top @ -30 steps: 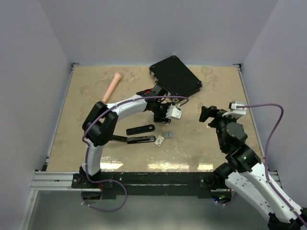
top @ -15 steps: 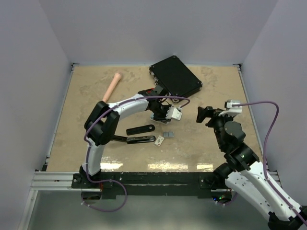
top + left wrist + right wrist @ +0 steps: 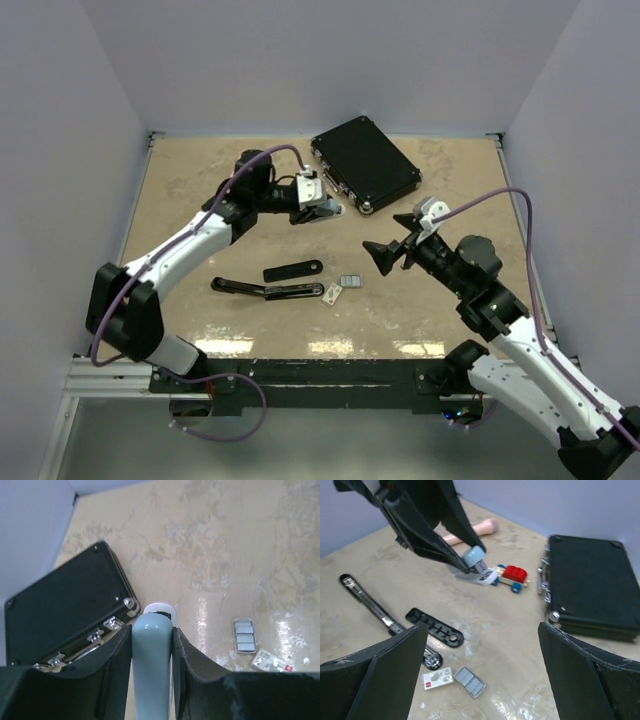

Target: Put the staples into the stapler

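Left arm [image 3: 190,240] outstretched, stapler [image 3: 151,670] in jaws.

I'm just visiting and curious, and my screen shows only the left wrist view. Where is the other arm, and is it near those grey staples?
Observer: The right gripper hangs open above the table, to the right of the staples, not touching them.
Operator: Anything else lying by the tiny white box?
Observer: A black ratchet wrench, its head beside the box, and a black flat bar.
Operator: Anything near the blue stapler that I miss?
Observer: A small red toy car, near the black case.
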Robot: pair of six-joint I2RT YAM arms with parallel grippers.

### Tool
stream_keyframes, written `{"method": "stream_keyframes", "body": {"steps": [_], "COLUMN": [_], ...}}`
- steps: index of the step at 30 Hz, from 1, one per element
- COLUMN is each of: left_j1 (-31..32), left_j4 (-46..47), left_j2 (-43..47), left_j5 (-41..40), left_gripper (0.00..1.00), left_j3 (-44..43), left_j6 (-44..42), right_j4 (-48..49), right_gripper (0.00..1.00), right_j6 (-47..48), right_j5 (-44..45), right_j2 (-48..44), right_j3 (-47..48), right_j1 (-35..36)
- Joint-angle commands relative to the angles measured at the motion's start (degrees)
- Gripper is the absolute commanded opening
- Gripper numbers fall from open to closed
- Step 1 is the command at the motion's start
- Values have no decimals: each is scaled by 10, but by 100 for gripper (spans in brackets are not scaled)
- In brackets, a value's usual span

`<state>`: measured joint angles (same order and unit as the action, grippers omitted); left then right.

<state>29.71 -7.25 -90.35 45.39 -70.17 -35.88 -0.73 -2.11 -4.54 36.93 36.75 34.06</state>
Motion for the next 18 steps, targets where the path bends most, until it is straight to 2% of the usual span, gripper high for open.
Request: {"method": "stream_keyframes", "body": {"steps": [1,2,8,13,17,18], "left_j1": [-8,-9,-12,-12,-12,-12], "left_j4": [200,213,297,392,422,436], "left_j2": [95,123,203,229,245,247], "left_j5": [92,98,111,131,138,139], "left_gripper": [0,0,0,0,0,0], "left_j3": [80,92,154,195,204,209], "left_j6": [128,142,238,327,380,389], "right_j4": [39,35,20,23,10,9], "right_gripper": [97,96,91,83,78,74], "right_j6": [58,68,93,118,134,136], "right_j5": [-181,-214,-283,-322,-347,-352], "right_j2": [60,73,149,188,212,220], "right_j3": [70,80,142,174,197,204], "right_j1": [1,1,1,1,1,1]}}
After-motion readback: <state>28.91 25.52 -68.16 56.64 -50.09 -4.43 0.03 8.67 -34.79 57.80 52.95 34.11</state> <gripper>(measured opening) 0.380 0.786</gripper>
